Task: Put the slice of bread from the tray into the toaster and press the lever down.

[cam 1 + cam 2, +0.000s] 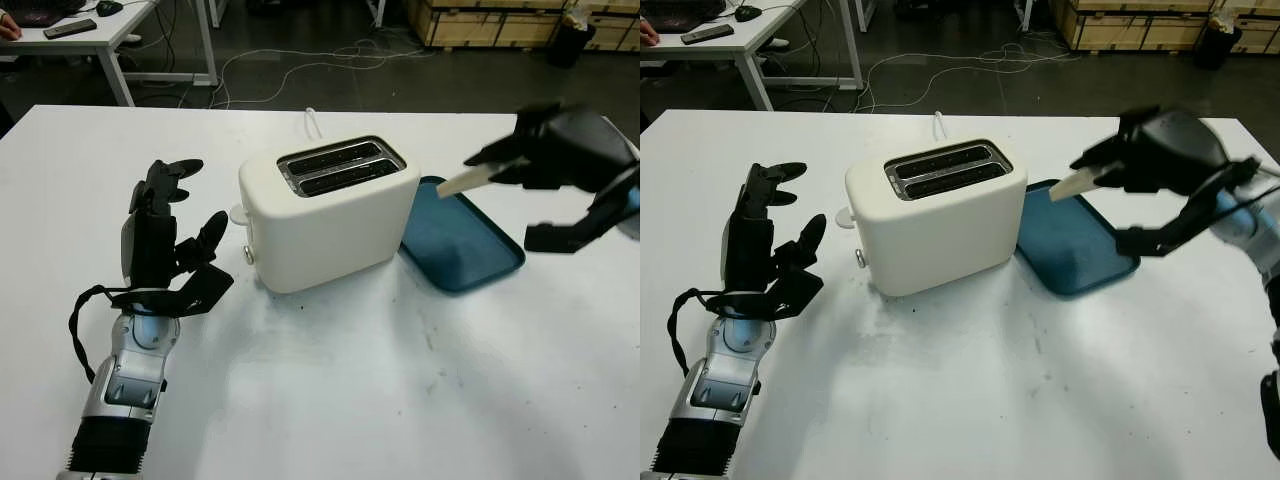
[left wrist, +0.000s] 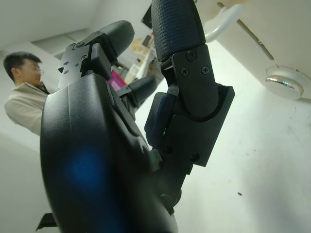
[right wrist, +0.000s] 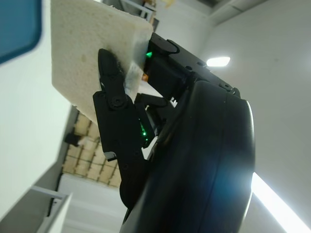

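While the right hand (image 1: 1140, 160) hangs in the air above the blue tray (image 1: 1072, 262), it pinches the slice of bread (image 1: 1072, 185) between its black fingers (image 3: 112, 85), with the pale slice sticking out of the grasp toward the toaster (image 1: 937, 215) and tilted, well clear of both the tray and the table (image 1: 1020, 400). From the right wrist view the slice is seen close up as a thick, white, porous slab clamped by one finger across its face. The cream toaster stands near the middle of the white table, its two slots (image 1: 340, 165) facing up and dark inside, and its side carrying a small round knob (image 1: 247, 255) and a white lever (image 1: 238, 214) turned toward the left hand. The tray lies just beside the toaster, on the side nearer the table's right edge, one corner tucked close against the toaster's base. The left hand (image 1: 165, 235) is held upright over the table near the left edge, holding nothing and open, apart from the toaster's lever side. Beyond the table's far edge lie cables on a dark floor (image 1: 300, 60), another white desk (image 1: 100, 30) stands at the far left, and a person (image 2: 26, 97) in a light jacket appears behind the left hand in the left wrist view.
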You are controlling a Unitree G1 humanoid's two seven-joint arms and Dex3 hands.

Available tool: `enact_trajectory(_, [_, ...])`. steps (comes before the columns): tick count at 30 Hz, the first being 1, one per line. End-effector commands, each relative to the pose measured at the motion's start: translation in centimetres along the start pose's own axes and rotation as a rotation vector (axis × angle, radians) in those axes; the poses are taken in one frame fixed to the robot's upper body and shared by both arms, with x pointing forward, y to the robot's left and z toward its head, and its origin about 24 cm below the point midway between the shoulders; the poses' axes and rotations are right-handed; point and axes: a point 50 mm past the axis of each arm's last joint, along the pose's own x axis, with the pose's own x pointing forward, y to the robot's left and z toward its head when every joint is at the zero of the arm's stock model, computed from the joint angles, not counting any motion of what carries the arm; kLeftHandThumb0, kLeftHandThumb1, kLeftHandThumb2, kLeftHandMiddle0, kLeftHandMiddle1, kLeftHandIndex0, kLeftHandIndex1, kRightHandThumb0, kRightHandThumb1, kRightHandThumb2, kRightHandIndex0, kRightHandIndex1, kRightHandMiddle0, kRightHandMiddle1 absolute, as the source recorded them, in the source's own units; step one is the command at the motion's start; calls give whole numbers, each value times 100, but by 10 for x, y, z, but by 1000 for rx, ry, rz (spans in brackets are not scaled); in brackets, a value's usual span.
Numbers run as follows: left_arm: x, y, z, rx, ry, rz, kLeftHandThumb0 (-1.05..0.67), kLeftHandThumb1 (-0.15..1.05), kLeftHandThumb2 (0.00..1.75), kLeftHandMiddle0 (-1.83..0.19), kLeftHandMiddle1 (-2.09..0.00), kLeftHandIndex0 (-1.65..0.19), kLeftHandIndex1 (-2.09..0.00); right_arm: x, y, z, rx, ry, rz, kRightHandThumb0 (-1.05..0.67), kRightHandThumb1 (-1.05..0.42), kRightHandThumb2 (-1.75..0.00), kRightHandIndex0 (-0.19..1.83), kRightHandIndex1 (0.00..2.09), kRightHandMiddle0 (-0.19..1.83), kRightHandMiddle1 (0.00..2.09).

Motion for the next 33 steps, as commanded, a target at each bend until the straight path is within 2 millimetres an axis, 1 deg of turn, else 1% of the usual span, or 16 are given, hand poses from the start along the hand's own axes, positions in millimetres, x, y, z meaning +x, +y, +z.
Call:
enact_trajectory(1, [0,1,1,-5,-3,6,-95,92,74,0,-143,0,-102,4,-28,-4,-8,11,-45,-12,-92,-27,89,81,111,1])
enact_trajectory(2, [0,1,1,-2,-5,7,-95,92,74,0,-143,0,-103,7,-36,-4,-5,15,-48,-13,-92,-22,95,69,111,0])
enact_trajectory(3, [0,1,1,2,-7,9,-95,92,74,0,-143,0,-103,9,-44,-4,5,19,-49,-15,-92,-18,99,67,111,1])
enact_trajectory(4, [0,1,1,3,-7,9,-95,92,74,0,-144,0,-103,12,-51,-4,21,26,-45,-17,-92,-16,99,71,112,1])
enact_trajectory(5, [0,1,1,2,-6,8,-95,92,74,0,-144,0,-103,15,-58,-3,41,37,-34,-22,-92,-15,92,90,112,0])
enact_trajectory(6, [0,1,1,-6,-2,7,-95,92,74,0,-143,0,-103,18,-66,-2,72,34,-29,-25,-92,-15,89,98,111,0])
enact_trajectory(7, [0,1,0,-8,0,7,-95,92,74,0,-143,0,-103,20,-74,-1,93,19,-26,-25,-92,-13,90,101,112,0])
enact_trajectory(10, [0,1,1,5,2,7,-95,92,75,0,-144,0,-104,28,-93,3,112,-6,-1,-28,-92,-10,96,100,115,1])
enact_trajectory(12, [0,1,1,5,1,5,-95,92,75,0,-145,0,-104,36,-105,6,152,-18,30,-27,-92,-10,98,99,116,2])
enact_trajectory(15, [0,1,1,2,2,5,-94,92,75,0,-145,0,-104,44,-118,12,167,-59,42,-32,-92,-5,105,93,119,2])
enact_trajectory(18, [-1,2,1,4,0,6,-95,92,74,0,-143,0,-103,56,-127,20,160,-73,65,-35,-90,-2,113,93,120,2])
enact_trajectory(24, [0,2,2,9,0,10,-95,92,74,0,-145,0,-105,76,-140,41,217,-112,159,-31,-88,0,121,91,128,4])
enact_trajectory(27, [0,2,2,1,-3,10,-94,92,74,0,-145,0,-105,84,-138,53,265,-159,206,-28,-88,0,120,89,125,2])
enact_trajectory(29, [0,2,2,-4,-2,10,-94,92,74,0,-145,0,-105,90,-136,61,259,-175,231,-27,-87,0,121,84,121,1])
enact_trajectory(33, [0,2,2,2,0,16,-94,92,73,0,-145,0,-104,101,-127,76,250,-208,281,-30,-88,-1,121,78,124,3])
